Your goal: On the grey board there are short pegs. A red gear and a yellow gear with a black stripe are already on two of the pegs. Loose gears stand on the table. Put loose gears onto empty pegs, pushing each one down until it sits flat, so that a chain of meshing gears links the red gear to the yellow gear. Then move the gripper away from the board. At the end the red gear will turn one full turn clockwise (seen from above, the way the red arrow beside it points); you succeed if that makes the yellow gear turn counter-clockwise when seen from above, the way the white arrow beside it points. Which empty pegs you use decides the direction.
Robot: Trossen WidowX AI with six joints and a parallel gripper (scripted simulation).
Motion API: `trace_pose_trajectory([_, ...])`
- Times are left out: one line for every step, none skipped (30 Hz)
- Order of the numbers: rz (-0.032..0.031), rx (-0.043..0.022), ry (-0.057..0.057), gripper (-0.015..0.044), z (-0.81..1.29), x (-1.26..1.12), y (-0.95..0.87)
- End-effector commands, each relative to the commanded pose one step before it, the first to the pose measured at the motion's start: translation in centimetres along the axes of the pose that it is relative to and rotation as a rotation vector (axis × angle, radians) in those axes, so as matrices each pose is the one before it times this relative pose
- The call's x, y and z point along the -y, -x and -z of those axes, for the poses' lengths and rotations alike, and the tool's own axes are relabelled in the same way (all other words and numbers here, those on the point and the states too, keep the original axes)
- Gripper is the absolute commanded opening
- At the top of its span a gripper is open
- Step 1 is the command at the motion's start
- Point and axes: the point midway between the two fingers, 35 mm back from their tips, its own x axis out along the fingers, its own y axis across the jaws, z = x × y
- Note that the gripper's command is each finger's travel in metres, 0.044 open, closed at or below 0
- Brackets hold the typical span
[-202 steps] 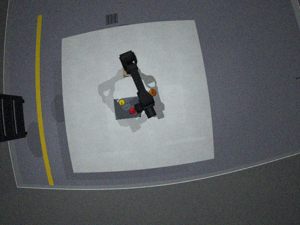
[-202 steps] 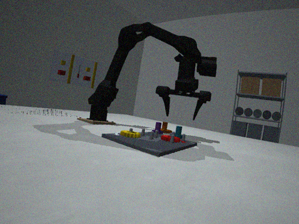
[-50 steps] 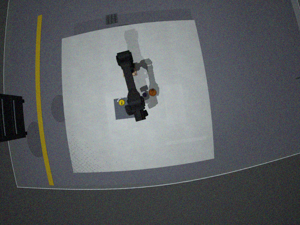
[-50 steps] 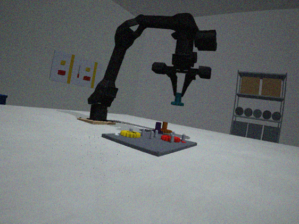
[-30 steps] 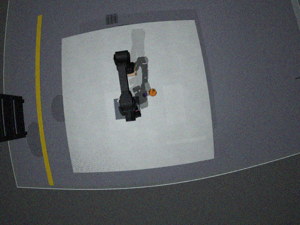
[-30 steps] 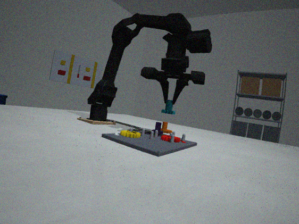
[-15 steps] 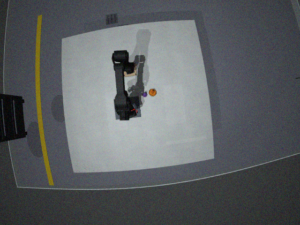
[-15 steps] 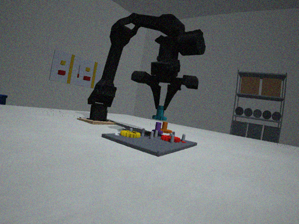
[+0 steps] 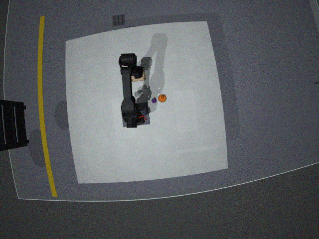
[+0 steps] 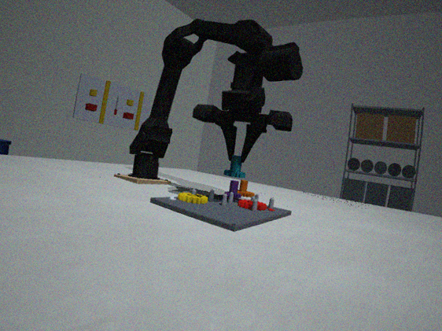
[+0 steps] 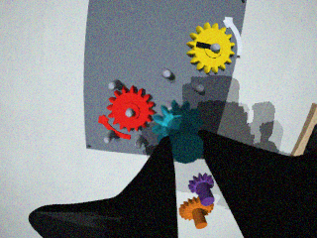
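While the black six-joint arm reaches out from its light wooden base plate, its black two-fingered gripper points down with its fingers clamped on the upright stem of a teal toothed gear. The teal gear hangs in the air, its teeth below the fingertips; in the wrist view it appears over the edge region of the flat grey rectangular board, just beside the red gear.

The red toothed gear sits on a peg of the board, with a curved red arrow beside it. Well apart from it, the yellow toothed gear with a black stripe sits on another peg, a curved white arrow next to it. Short grey cylindrical pegs stand bare around and between these two gears, among them one peg between red and yellow and another peg nearer the yellow gear.

Off the board, a small purple gear with an upright stem and a larger orange gear with an upright stem stand near each other on the pale tabletop. From above, the arm hides most of the board, including the yellow gear.
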Motion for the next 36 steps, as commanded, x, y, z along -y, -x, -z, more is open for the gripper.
trace_pose_trajectory([-0.00024, 0.00411, 0.0059, 0.0, -0.079, -0.004, 0.117])
trace_pose_trajectory([0.0, 0.0, 0.0, 0.0, 0.0, 0.0, 0.0])
trace_pose_trajectory([0.0, 0.0, 0.0, 0.0, 0.0, 0.0, 0.0])
trace_pose_trajectory([-0.00001, 0.0, 0.0, 0.0, -0.003, -0.009, -0.019])
trace_pose_trajectory([-0.00001, 0.0, 0.0028, 0.0, 0.0, -0.006, -0.024])
trace_pose_trajectory([-0.00001, 0.0, 0.0055, 0.0, 0.002, -0.006, -0.036])
trace_pose_trajectory([-0.00001, 0.0, 0.0093, 0.0, 0.004, -0.006, -0.055])
trace_pose_trajectory([-0.00001, -0.00001, 0.0139, 0.0, 0.006, -0.006, -0.079])
trace_pose_trajectory([-0.00001, -0.00001, 0.0157, 0.0, 0.007, -0.004, -0.088])
trace_pose_trajectory([-0.00001, -0.00001, 0.0181, 0.0, 0.007, -0.002, -0.103])
trace_pose_trajectory([0.0, -0.00001, 0.0208, 0.0, 0.007, 0.001, -0.122])
trace_pose_trajectory([0.0, -0.00001, 0.0231, 0.0, 0.007, 0.003, -0.141])
trace_pose_trajectory([0.0, -0.00001, 0.0234, 0.0, 0.005, 0.006, -0.153])
trace_pose_trajectory([0.0, 0.0, 0.0216, 0.0, 0.002, 0.008, -0.155])
trace_pose_trajectory([0.0, 0.0, 0.0192, 0.0, -0.001, 0.009, -0.154])
trace_pose_trajectory([0.0, 0.0, 0.0164, 0.0, -0.003, 0.009, -0.154])
trace_pose_trajectory([0.0, 0.0, 0.0134, 0.0, -0.006, 0.008, -0.154])
trace_pose_trajectory([0.0, 0.0, 0.0102, 0.0, -0.009, 0.007, -0.155])
trace_pose_trajectory([0.0, 0.00001, 0.0068, 0.0, -0.01, 0.005, -0.155])
trace_pose_trajectory([0.0, 0.00001, 0.0032, 0.0, -0.011, 0.002, -0.153])
trace_pose_trajectory([0.0, 0.00001, -0.0004, 0.0, -0.011, 0.0, -0.149])
trace_pose_trajectory([0.0, 0.0, -0.0035, 0.0, -0.01, -0.003, -0.134])
trace_pose_trajectory([0.0, 0.0, -0.006, 0.0, -0.008, -0.005, -0.123])
trace_pose_trajectory([0.0, 0.0, -0.0085, 0.0, -0.006, -0.006, -0.122])
trace_pose_trajectory([0.0, 0.0, -0.0115, 0.0, -0.005, -0.008, -0.129])
trace_pose_trajectory([0.0, 0.0, -0.0128, 0.0, -0.002, -0.008, -0.119])
trace_pose_trajectory([0.0, -0.00001, -0.0148, 0.0, 0.0, -0.008, -0.119])
trace_pose_trajectory([0.0, -0.00001, -0.0172, 0.0, 0.003, -0.007, -0.125])
trace_pose_trajectory([0.0, -0.00001, -0.0202, 0.0, 0.005, -0.006, -0.134])
trace_pose_trajectory([0.0, -0.00001, -0.0231, 0.0, 0.008, -0.005, -0.144])
trace_pose_trajectory([0.0, -0.00002, -0.0254, 0.0, 0.009, -0.002, -0.151])
trace_pose_trajectory([0.00001, -0.00002, -0.0269, 0.0, 0.01, 0.001, -0.155])
trace_pose_trajectory([0.00001, -0.00002, -0.0276, 0.0, 0.01, 0.004, -0.156])
trace_pose_trajectory([0.00001, -0.00002, -0.0278, 0.0, 0.009, 0.007, -0.156])
trace_pose_trajectory([0.00002, -0.00001, -0.0275, 0.0, 0.007, 0.01, -0.156])
trace_pose_trajectory([0.00002, -0.00001, -0.0268, 0.0, 0.005, 0.012, -0.155])
